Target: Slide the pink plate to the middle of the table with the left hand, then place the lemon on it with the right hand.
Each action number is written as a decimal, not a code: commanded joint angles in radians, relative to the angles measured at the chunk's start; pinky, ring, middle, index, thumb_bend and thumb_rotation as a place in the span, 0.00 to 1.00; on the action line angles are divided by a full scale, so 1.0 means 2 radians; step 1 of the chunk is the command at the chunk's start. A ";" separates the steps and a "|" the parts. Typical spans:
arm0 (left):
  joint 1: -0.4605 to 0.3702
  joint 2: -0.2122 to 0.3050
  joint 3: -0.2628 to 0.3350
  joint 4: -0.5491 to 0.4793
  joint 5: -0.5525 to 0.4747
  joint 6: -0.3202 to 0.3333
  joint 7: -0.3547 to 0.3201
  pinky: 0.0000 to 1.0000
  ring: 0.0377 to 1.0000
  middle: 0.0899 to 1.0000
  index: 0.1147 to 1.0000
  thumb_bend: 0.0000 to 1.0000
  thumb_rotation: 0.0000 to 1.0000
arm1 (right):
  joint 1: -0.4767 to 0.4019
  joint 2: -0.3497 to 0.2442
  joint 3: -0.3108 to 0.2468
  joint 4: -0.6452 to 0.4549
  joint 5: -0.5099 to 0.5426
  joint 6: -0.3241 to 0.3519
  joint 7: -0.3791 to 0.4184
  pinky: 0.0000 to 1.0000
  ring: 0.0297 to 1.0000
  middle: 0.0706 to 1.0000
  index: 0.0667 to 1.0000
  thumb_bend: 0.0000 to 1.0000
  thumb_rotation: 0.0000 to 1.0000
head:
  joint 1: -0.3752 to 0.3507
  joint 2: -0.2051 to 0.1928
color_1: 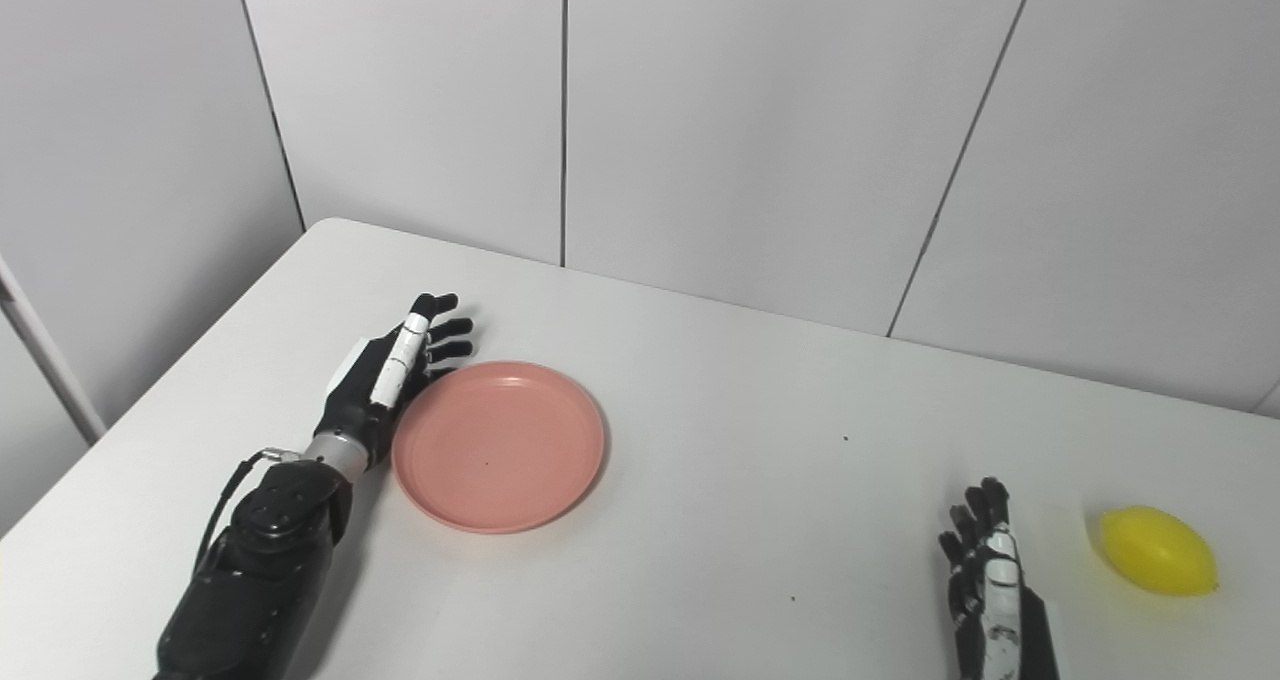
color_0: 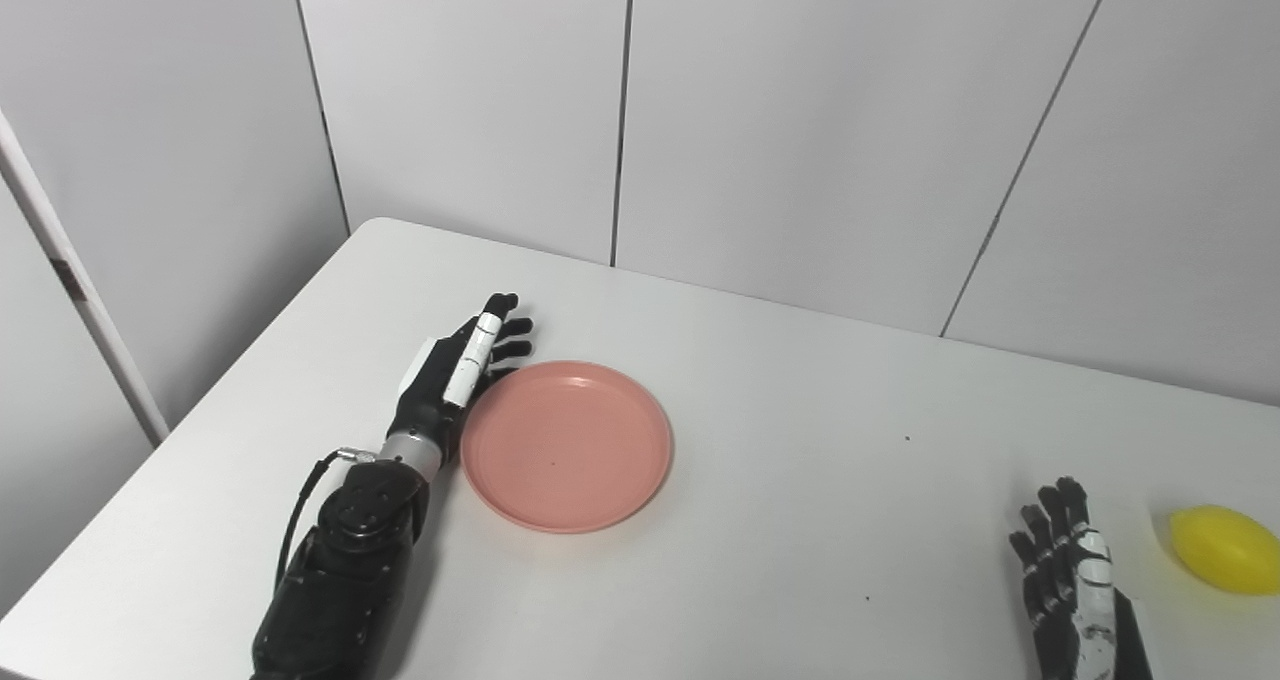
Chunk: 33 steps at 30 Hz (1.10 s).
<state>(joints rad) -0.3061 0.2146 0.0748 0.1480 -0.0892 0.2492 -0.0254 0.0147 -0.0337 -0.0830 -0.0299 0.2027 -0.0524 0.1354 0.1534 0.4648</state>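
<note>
Pink plate (color_0: 566, 446) flat on white bench (color_0: 800, 440), left of centre, open surface to its right. Left hand (color_0: 452, 375) edge-on at plate's left rim, looks touching, fingers (color_0: 500, 330) extended, released, grasping nothing. Lemon (color_1: 1158, 550) near bench's right side, beside right hand (color_1: 985, 570), apart, fingers straight, holding nothing. Left eye view crops lemon at frame edge; right eye view shows it whole
</note>
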 commanded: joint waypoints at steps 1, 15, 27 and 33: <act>0.003 -0.017 -0.021 -0.009 -0.001 0.021 -0.018 0.67 0.80 0.82 0.85 0.73 1.00 | 0.034 0.025 0.011 0.044 0.002 -0.019 -0.003 1.00 1.00 1.00 1.00 0.64 0.99 | 0.000 0.000; 0.009 -0.044 -0.043 -0.050 -0.001 0.055 -0.019 0.69 0.83 0.84 0.88 0.75 1.00 | 0.034 0.030 0.015 0.038 -0.003 -0.018 -0.007 1.00 1.00 1.00 1.00 0.64 0.99 | -0.006 0.002; 0.014 -0.073 -0.067 -0.041 0.007 0.036 -0.014 0.64 0.80 0.83 0.86 0.74 1.00 | 0.033 0.035 0.015 0.035 -0.005 -0.018 -0.008 1.00 1.00 1.00 1.00 0.64 0.99 | -0.011 0.006; 0.013 -0.079 -0.080 -0.036 0.010 0.023 -0.020 0.63 0.78 0.81 0.85 0.77 1.00 | 0.032 0.039 0.016 0.035 -0.008 -0.021 -0.011 1.00 1.00 1.00 1.00 0.65 0.97 | -0.016 0.009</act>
<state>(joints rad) -0.2820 0.0763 -0.0598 0.0663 -0.0745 0.2989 -0.0289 0.0144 0.0040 -0.0726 -0.0403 0.1812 -0.0559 0.1160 0.1197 0.4816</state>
